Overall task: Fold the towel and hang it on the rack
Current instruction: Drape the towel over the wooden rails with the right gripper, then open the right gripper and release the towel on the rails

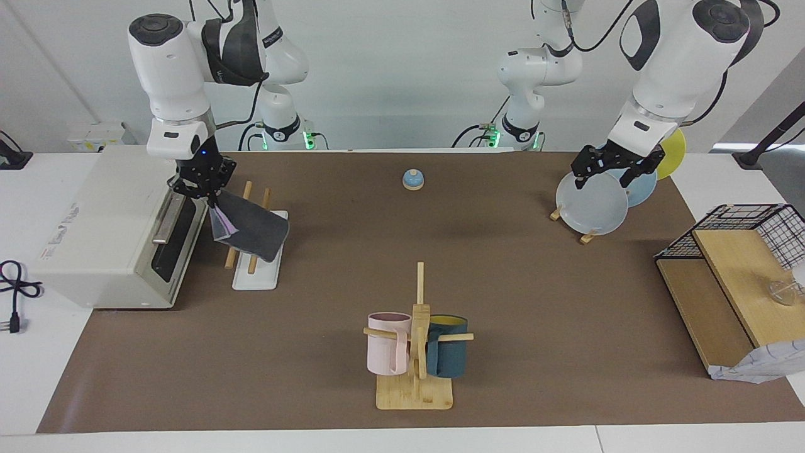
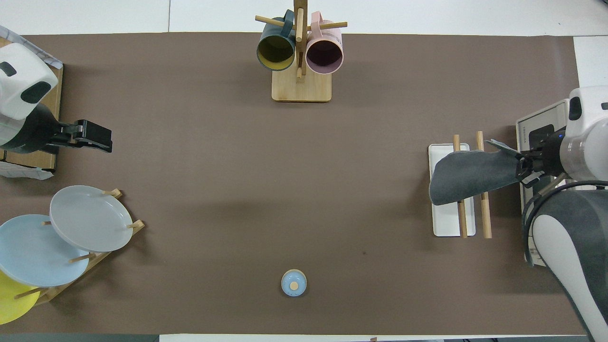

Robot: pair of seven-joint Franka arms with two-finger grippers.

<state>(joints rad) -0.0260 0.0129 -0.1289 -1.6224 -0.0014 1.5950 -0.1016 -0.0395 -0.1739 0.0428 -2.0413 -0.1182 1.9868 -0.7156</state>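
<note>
- The right gripper pinches one edge of the towel, its jaws pressed together on the cloth.
- It hangs between the toaster oven and the rack, past the rod on the oven's side.
- From the jaws the folded towel spreads away across both wooden rods, dark grey face up, with a sliver of purple showing at the pinched edge.
- The towel's free end droops past the rod on the side away from the jaws, over the rack's white base.
- Judged from this, the folding is done and the hanging is nearly done: the cloth lies over the rods but is not yet let go.
- What seems left is to settle the pinched edge, spread the jaws, and lift clear.
- The left gripper waits with its jaws spread and holding nothing, off to the side of a grey plate in a wooden plate holder.
- The surface is a brown mat on a white table.
- Also on the mat: a bamboo mug stand with a pink and a dark blue mug, and a small blue bell.
- A wire basket sits at the left arm's end of the table; the wall is plain white.
</note>
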